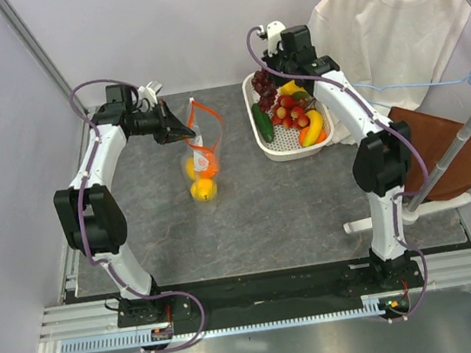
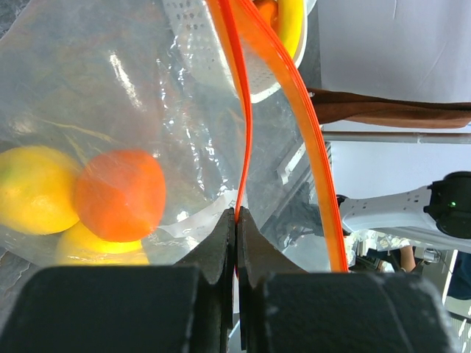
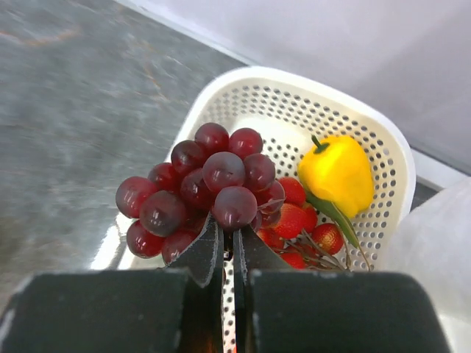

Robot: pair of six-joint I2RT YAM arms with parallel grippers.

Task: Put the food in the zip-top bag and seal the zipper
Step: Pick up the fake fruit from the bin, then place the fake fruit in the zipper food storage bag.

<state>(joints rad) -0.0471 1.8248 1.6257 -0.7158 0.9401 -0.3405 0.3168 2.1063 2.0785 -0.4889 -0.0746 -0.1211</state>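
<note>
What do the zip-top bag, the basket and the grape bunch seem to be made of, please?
Zip-top bag: thin clear plastic film, glossy; it crinkles and glints. Basket: rigid white plastic, matte, moulded holes. Grape bunch: probably hard plastic or rubber; each berry shines.

No readable text, label or number shows anywhere.

We see two white arms, the left arm [image 1: 98, 163] and the right arm [image 1: 355, 112]. Both have bulky black joint housings [image 1: 383, 161], thin purple cables [image 1: 203, 313] looping alongside, and black wedge-shaped fingers [image 2: 217, 250].
</note>
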